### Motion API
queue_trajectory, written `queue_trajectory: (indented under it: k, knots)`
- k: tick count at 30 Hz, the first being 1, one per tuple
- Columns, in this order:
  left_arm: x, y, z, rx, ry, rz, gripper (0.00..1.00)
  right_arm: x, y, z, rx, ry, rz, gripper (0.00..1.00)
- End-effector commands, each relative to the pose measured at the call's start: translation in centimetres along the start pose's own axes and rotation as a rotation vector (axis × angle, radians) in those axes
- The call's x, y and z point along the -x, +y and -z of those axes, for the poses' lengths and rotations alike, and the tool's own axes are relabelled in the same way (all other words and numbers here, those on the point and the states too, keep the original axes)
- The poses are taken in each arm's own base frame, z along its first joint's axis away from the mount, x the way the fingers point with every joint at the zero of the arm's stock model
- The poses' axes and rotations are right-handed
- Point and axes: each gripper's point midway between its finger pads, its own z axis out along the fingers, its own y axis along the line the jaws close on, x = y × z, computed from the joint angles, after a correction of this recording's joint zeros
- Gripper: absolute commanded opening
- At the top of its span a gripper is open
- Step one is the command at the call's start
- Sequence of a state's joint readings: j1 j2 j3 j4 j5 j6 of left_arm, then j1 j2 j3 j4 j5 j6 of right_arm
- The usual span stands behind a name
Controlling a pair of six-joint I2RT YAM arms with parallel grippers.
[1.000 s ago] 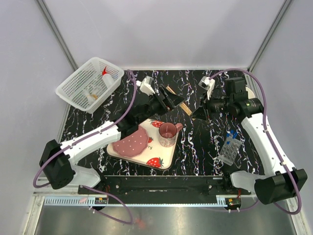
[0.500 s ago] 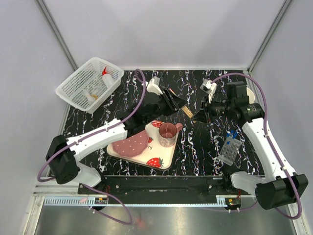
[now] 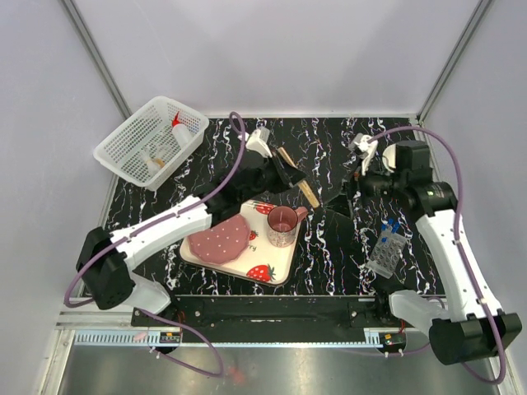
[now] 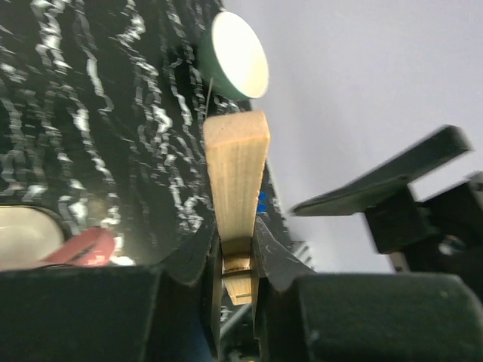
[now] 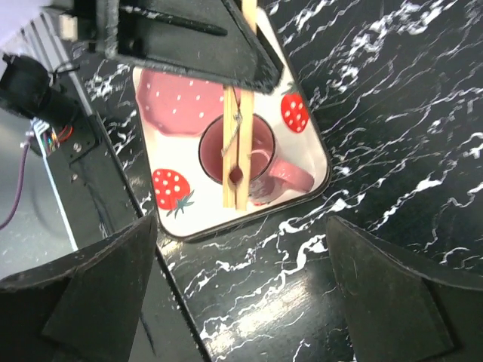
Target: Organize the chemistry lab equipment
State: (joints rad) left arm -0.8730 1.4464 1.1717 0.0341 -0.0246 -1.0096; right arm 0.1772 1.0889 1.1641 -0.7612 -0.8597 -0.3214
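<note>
The slim tan wooden tool (image 3: 302, 184) hangs in the air above the strawberry tray, and my left gripper (image 3: 282, 171) is shut on its middle. From the left wrist the tool (image 4: 236, 162) sticks out from between the fingers of that gripper (image 4: 238, 253). My right gripper (image 3: 344, 197) stands open just right of the tool, not touching it. In the right wrist view that gripper (image 5: 245, 290) has only table between its fingers, and the tool (image 5: 236, 147) hangs beyond over the cup. A clear tube rack (image 3: 385, 252) with blue-tipped tubes (image 3: 391, 224) lies at the right. The red-capped bottle (image 3: 178, 126) lies in the white basket.
The white mesh basket (image 3: 123, 156) sits off the table's far left corner. The strawberry-print tray (image 3: 278, 270) holds a pink plate (image 3: 221, 239) and a pink cup (image 3: 282, 226) in the near middle. A round white-faced disc (image 4: 238, 54) sits far right.
My left gripper has shut on the wooden tool. My right gripper has let go of it, opened wide and drawn back to the right.
</note>
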Motion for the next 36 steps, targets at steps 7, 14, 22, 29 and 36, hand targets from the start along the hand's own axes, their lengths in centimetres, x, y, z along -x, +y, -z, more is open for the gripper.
queue_trajectory:
  k: [7, 14, 22, 29, 36]
  knots:
    - [12.0, 8.7, 12.8, 0.388, -0.096, -0.454, 0.06, 1.3, -0.1, 5.1, -0.112, -0.183, 0.092, 1.00]
    - [20.3, 15.8, 19.6, 0.798, -0.195, -0.639, 0.05, -0.2, -0.7, 5.3, -0.130, -0.211, 0.062, 1.00]
    - [26.6, 20.6, 21.6, 1.087, -0.254, -0.680, 0.04, -1.0, -0.7, 5.4, -0.139, -0.239, 0.066, 1.00]
    - [30.5, 25.8, 21.7, 1.249, -0.254, -0.672, 0.05, -1.1, -0.4, 5.5, -0.130, -0.246, 0.065, 1.00]
    - [33.0, 30.6, 21.3, 1.370, -0.282, -0.637, 0.06, -1.2, -0.2, 5.5, -0.116, -0.251, 0.057, 1.00]
